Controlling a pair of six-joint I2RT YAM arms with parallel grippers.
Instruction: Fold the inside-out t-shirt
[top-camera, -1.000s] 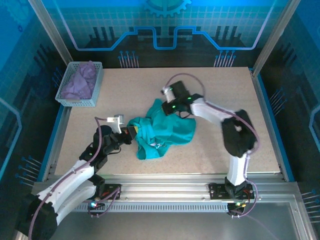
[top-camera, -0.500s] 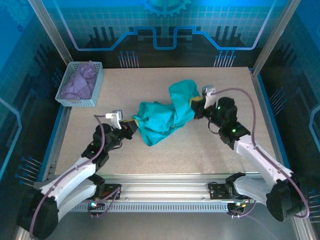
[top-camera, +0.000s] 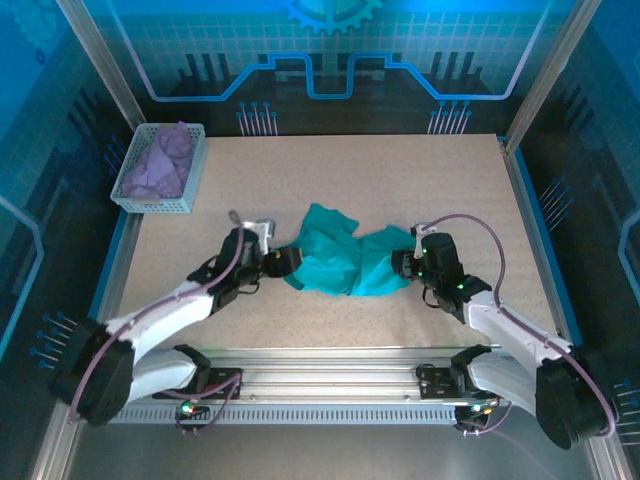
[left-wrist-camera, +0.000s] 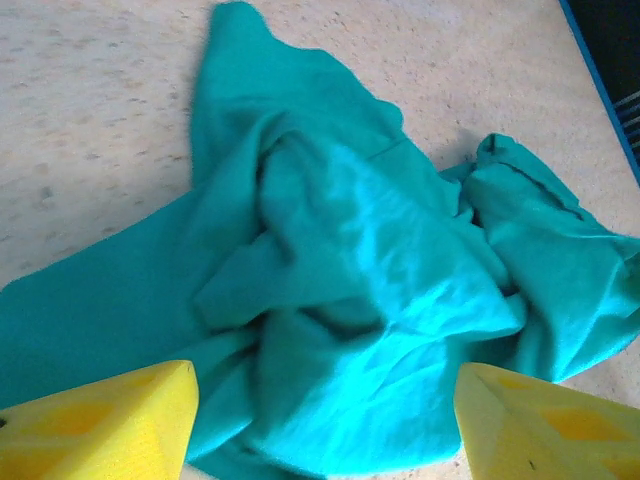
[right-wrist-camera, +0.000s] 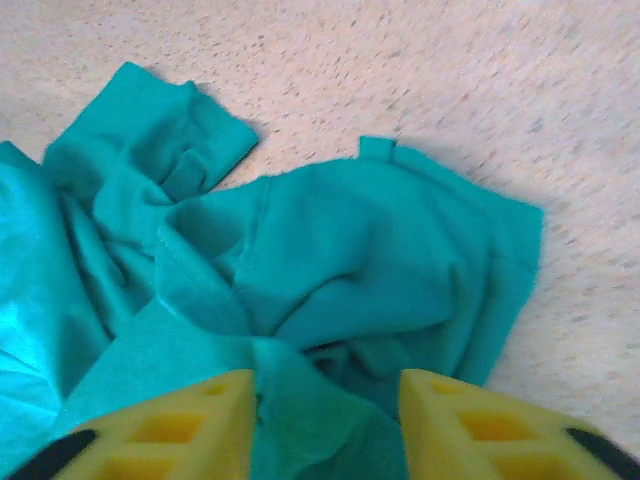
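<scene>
T-shirt (top-camera: 345, 265) lies between parted left claw (left-wrist-camera: 325, 385) and right claw (right-wrist-camera: 325, 390).

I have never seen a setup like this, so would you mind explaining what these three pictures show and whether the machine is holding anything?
This is a robot with two arms, the left arm and the right arm, fixed at the near edge of a table. The wide picture comes from a camera above and behind them. The two close-ups come from cameras on the wrists; the yellow fingers at the bottom are the robot's own. On the table lies a crumpled teal t-shirt, and a basket in the far left corner holds a lavender cloth. The left gripper and the right gripper are both open, one at each end of the shirt, so nothing looks clamped.
</scene>
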